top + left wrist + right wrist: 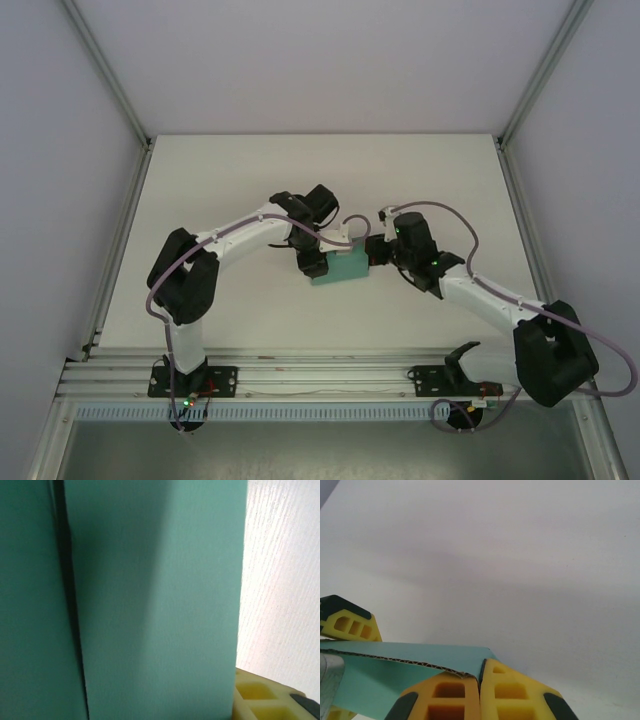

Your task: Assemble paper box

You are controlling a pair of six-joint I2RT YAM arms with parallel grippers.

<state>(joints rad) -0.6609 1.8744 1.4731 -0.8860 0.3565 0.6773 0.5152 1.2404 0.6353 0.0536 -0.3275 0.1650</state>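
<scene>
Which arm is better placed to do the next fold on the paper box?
Probably the left. The right gripper has its jaws shut on an edge of the paper box, anchoring it; the left gripper sits at the box's other end, freer to work the card.

The paper box (150, 600), close and blurred, is cut off by three frame edges.

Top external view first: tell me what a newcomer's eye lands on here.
The teal paper box at the table's middle stands out, with the left tool and right tool meeting at its two ends. In the right wrist view, yellow pads sit shut on its corrugated edge.
</scene>
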